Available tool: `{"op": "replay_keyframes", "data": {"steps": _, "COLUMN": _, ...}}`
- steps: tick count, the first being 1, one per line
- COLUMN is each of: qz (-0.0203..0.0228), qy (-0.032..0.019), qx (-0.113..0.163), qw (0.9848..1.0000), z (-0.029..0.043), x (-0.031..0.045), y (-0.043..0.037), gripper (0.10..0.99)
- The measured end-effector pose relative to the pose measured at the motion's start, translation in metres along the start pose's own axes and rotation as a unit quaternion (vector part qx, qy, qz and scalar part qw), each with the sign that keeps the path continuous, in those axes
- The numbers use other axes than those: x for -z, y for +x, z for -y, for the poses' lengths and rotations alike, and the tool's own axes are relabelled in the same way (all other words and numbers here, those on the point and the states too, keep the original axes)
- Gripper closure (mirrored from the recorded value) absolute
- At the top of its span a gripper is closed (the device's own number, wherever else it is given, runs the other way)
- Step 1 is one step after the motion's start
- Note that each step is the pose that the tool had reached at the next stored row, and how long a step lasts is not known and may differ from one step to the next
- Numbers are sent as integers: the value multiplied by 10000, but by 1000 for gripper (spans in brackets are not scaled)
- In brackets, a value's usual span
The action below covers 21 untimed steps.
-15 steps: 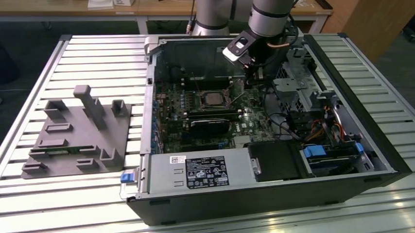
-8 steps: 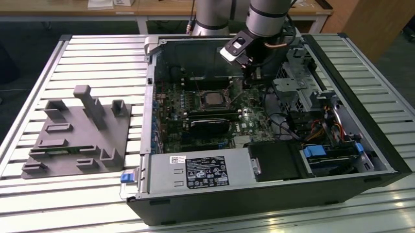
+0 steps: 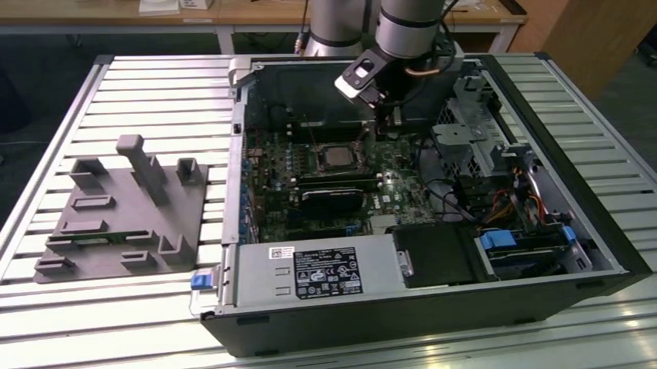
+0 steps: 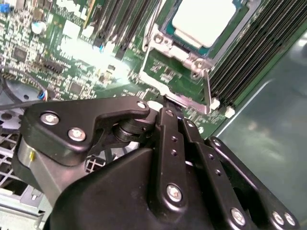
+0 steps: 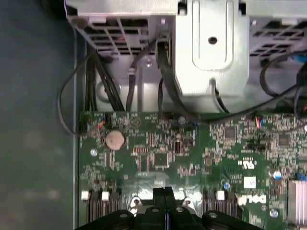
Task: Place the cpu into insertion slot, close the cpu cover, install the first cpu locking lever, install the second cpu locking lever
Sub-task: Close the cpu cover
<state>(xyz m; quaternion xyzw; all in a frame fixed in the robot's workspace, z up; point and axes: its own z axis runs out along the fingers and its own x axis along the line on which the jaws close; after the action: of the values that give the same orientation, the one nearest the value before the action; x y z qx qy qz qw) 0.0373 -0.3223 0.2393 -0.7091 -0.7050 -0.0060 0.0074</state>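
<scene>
The cpu (image 4: 206,21) shows its flat silver top and lies in the insertion slot (image 4: 168,28) on the green motherboard; in the exterior view the cpu (image 3: 337,156) sits mid-board. The shiny cpu cover (image 4: 162,44) stands open beside the chip. A thin metal locking lever (image 4: 207,88) runs along the socket's edge. My gripper (image 4: 169,111) is shut with nothing between its black fingers, and its tips sit right at the open cover's outer edge beside the socket. In the exterior view the gripper (image 3: 385,121) hangs inside the case, toward the view's right of the socket. In the first wrist view the gripper (image 5: 163,192) hovers low over the board.
Long black memory slots (image 4: 240,52) flank the socket. A black card (image 3: 334,201) lies below it, a power supply (image 3: 318,273) at the front, a drive cage (image 3: 467,146) and cables (image 5: 100,86) at the side. A grey fixture (image 3: 123,207) stands on the slatted table.
</scene>
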Motion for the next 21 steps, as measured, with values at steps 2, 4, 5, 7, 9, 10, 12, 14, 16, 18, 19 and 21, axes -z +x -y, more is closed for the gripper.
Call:
{"op": "replay_keyframes", "data": {"steps": 2, "qz": 0, "qy": -48, "qx": 1, "qw": 10000, "z": 73, "x": 0, "y": -1, "gripper": 980}}
{"op": "replay_keyframes", "data": {"steps": 4, "qz": 0, "qy": -98, "qx": 3, "qw": 10000, "z": 142, "x": 0, "y": -1, "gripper": 980}}
{"op": "replay_keyframes", "data": {"steps": 5, "qz": -1, "qy": -123, "qx": 2, "qw": 9999, "z": 177, "x": 0, "y": -1, "gripper": 980}}
{"op": "replay_keyframes", "data": {"steps": 7, "qz": -3, "qy": -163, "qx": 4, "qw": 9999, "z": 230, "x": 0, "y": -1, "gripper": 980}}
{"op": "replay_keyframes", "data": {"steps": 9, "qz": -6, "qy": -190, "qx": 4, "qw": 9998, "z": 273, "x": -2, "y": -1, "gripper": 980}}
{"op": "replay_keyframes", "data": {"steps": 10, "qz": -6, "qy": -200, "qx": 4, "qw": 9998, "z": 291, "x": -1, "y": -1, "gripper": 980}}
{"op": "replay_keyframes", "data": {"steps": 12, "qz": -7, "qy": -214, "qx": 4, "qw": 9998, "z": 323, "x": -1, "y": -2, "gripper": 980}}
{"op": "replay_keyframes", "data": {"steps": 14, "qz": -8, "qy": -222, "qx": 4, "qw": 9998, "z": 346, "x": -1, "y": -2, "gripper": 980}}
{"op": "replay_keyframes", "data": {"steps": 16, "qz": -21, "qy": -238, "qx": 4, "qw": 9997, "z": 369, "x": -2, "y": -3, "gripper": 980}}
{"op": "replay_keyframes", "data": {"steps": 18, "qz": -51, "qy": -273, "qx": 5, "qw": 9996, "z": 400, "x": -11, "y": -4, "gripper": 980}}
{"op": "replay_keyframes", "data": {"steps": 19, "qz": -62, "qy": -290, "qx": 5, "qw": 9996, "z": 421, "x": -17, "y": -4, "gripper": 980}}
{"op": "replay_keyframes", "data": {"steps": 21, "qz": -79, "qy": -325, "qx": 5, "qw": 9994, "z": 468, "x": -30, "y": -5, "gripper": 980}}
